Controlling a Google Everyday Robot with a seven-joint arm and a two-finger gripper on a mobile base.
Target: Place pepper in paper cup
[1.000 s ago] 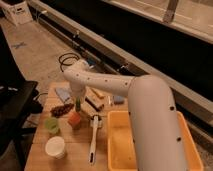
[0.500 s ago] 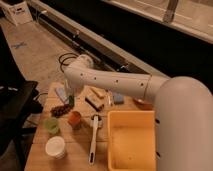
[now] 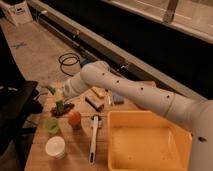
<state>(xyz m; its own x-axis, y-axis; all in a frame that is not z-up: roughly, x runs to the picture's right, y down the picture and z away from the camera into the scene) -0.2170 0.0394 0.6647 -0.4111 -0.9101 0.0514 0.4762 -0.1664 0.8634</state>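
My gripper (image 3: 59, 98) is at the far left of the wooden table (image 3: 75, 155), at the end of the white arm (image 3: 125, 87), just above a dark object (image 3: 62, 110). A slender curved green thing, which looks like the pepper (image 3: 49, 89), shows right at the gripper's left side. I cannot tell whether it is held. The white paper cup (image 3: 55, 147) stands upright near the table's front left corner, well below the gripper. A translucent light-green cup (image 3: 51, 125) stands between the gripper and the paper cup.
A round orange-red fruit (image 3: 74, 118) sits right of the green cup. A long white utensil (image 3: 94, 138) lies mid-table. A large yellow bin (image 3: 145, 145) fills the right side. Sponge-like blocks (image 3: 96, 101) and a bluish item (image 3: 117, 98) lie behind. A black chair (image 3: 15, 107) stands left.
The arm has swung left and lifted a little from the dark object at the table's left side. The cups, fruit and utensil have not moved.
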